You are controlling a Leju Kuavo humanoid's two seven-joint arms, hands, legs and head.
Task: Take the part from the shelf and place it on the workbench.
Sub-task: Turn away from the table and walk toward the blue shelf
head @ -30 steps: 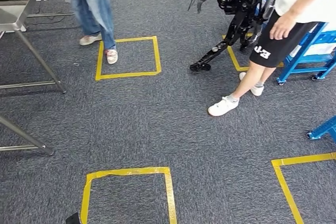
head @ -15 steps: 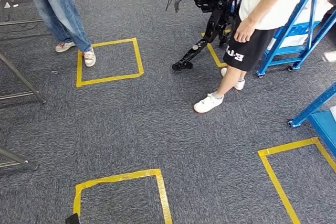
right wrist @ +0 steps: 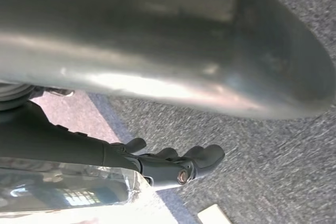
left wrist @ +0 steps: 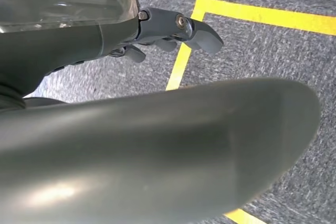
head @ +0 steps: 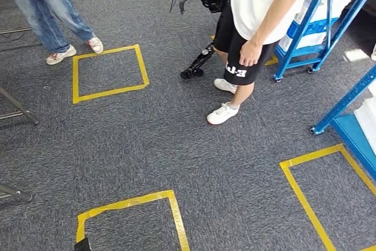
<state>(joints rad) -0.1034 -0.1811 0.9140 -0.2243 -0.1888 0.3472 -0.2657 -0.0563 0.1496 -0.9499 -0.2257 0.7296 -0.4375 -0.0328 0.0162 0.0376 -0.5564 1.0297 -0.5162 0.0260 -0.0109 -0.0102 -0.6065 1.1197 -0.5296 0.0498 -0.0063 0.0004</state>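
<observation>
A blue shelf (head: 326, 10) on wheels stands at the far right of the head view, with white and blue boxes on it; I cannot make out the part. The corner of a second blue shelf (head: 350, 124) sits lower right. Metal legs of the workbench (head: 17, 109) reach in at the left edge. My left hand (left wrist: 170, 27) hangs over the grey carpet beside yellow tape, fingers loosely out, holding nothing. My right hand (right wrist: 174, 163) hangs the same way over the carpet, also holding nothing.
A person in a white shirt and black shorts (head: 248, 33) stands between me and the shelf. Another person in jeans (head: 42, 4) walks at the far left. A second black robot (head: 208, 4) stands at the back. Yellow tape squares (head: 108, 72) mark the carpet.
The whole picture has slid left, so my view has turned toward the right and more of the blue shelves shows. The person in shorts has come no nearer.
</observation>
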